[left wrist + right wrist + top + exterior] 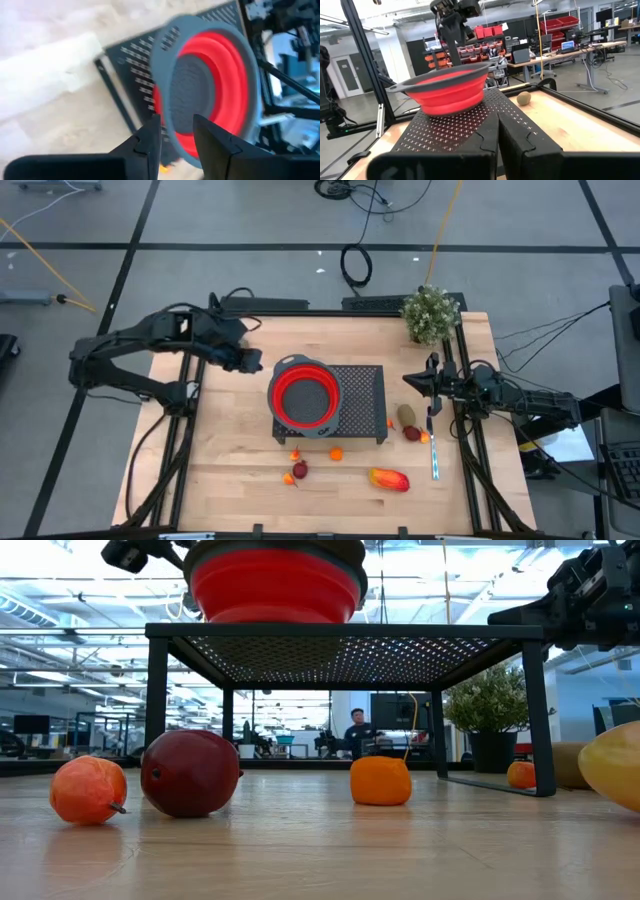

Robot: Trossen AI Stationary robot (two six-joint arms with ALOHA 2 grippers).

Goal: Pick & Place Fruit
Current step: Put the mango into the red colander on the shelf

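High view: a red colander (304, 397) is seen on a black perforated rack (362, 402), its grey rim close to the fingers of the left gripper (252, 364). The right gripper (408, 383) is held closed and empty near the table's right edge. Toy fruit (389, 479) is scattered on the wood in front of the rack.

On my table the fruit lies loose: a brown oval (406, 415) with a dark red piece (412, 433) touching it, small orange balls (336, 453) near the front, another dark red one (299, 469), and the long red-orange-yellow piece (389, 479) flat.
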